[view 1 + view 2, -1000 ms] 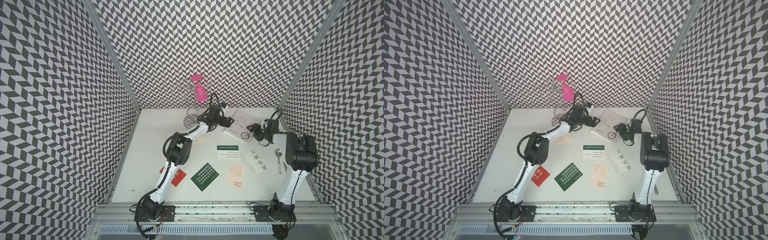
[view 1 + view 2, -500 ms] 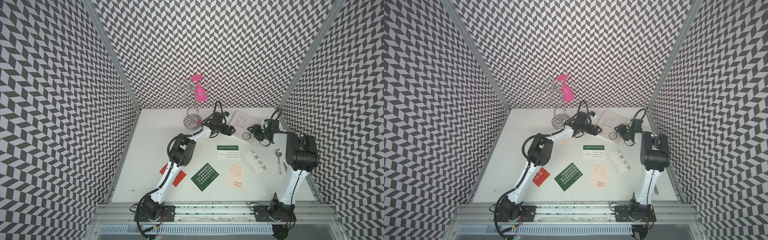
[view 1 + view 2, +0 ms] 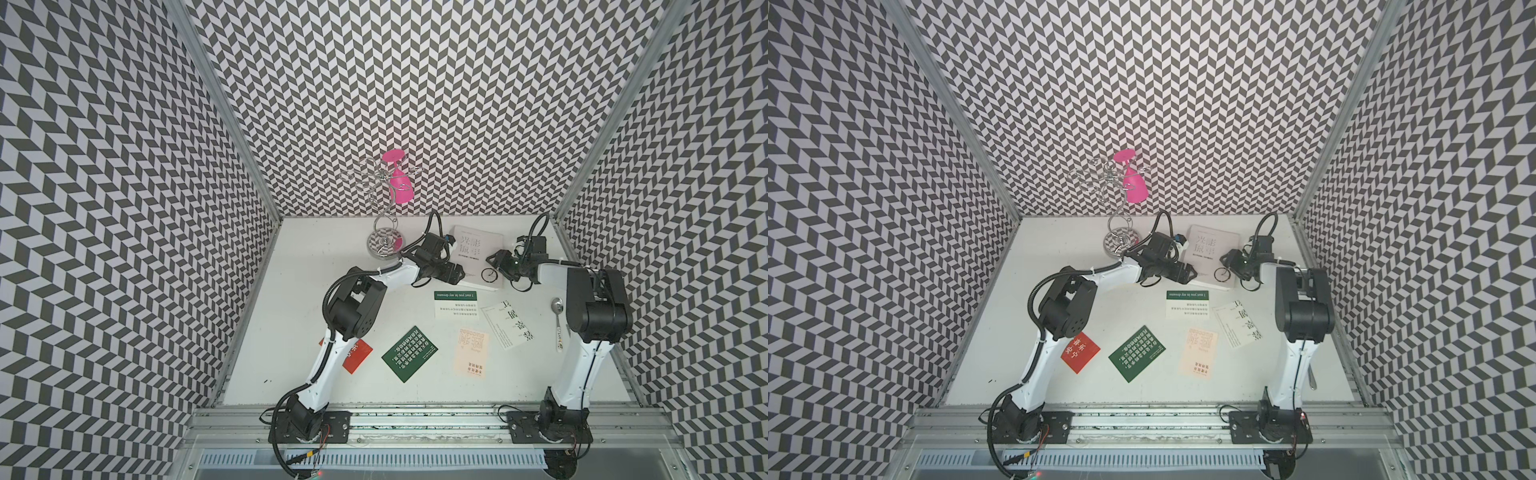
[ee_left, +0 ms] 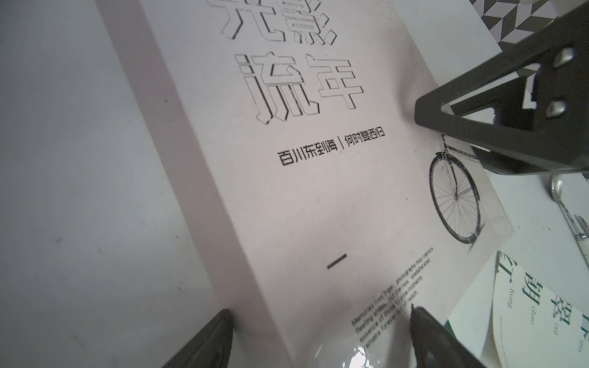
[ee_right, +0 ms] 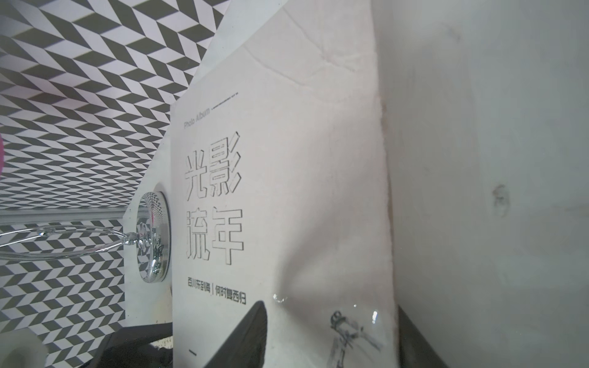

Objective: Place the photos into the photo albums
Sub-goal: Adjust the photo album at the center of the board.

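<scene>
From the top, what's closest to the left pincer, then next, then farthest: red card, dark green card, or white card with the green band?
1. white card with green band, right beside the left pincer, toward the robot's base.
2. dark green card, nearer the front edge.
3. red card, far out on the robot's left.

The photo album point(image 4: 318, 207) has a matt white paper cover under glossy clear film. The worktop point(image 3: 282, 332) is smooth, matt white, lightly scuffed. The stand point(image 3: 384, 245) and spoon point(image 3: 557, 306) are polished, mirror-bright metal. The right tool point(image 3: 494, 261) is matt black plastic.
</scene>
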Robot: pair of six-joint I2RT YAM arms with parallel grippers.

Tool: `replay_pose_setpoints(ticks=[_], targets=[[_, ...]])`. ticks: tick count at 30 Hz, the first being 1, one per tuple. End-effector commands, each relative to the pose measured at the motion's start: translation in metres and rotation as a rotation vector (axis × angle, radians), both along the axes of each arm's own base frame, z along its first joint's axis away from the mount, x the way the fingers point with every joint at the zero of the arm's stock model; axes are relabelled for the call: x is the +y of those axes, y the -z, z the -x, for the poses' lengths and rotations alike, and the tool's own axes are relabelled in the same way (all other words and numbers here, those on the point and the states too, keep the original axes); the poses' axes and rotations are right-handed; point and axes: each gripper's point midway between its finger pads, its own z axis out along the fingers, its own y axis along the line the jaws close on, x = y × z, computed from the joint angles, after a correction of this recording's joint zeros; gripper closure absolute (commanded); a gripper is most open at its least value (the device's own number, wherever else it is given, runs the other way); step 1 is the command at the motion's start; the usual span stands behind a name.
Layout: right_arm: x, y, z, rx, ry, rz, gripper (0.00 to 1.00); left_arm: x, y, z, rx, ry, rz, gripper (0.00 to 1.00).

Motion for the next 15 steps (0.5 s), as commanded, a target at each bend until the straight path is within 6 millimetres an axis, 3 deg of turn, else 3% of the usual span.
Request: replay_pose_setpoints(ticks=[1,5,15], targets=[[0.036,-0.006,0.015,0.035,-0.117,-0.039,0.41,-0.042,-0.024,0.041,-0.002,0.135,0.091,0.13],[0.029,-0.01,0.008,0.032,-0.119,-0.006,0.39,-0.045,-0.026,0.039,0.007,0.133,0.091,0.13],[0.026,-0.027,0.006,0.008,-0.138,-0.02,0.58,-0.063,-0.028,0.049,0.028,0.167,0.129,0.13]])
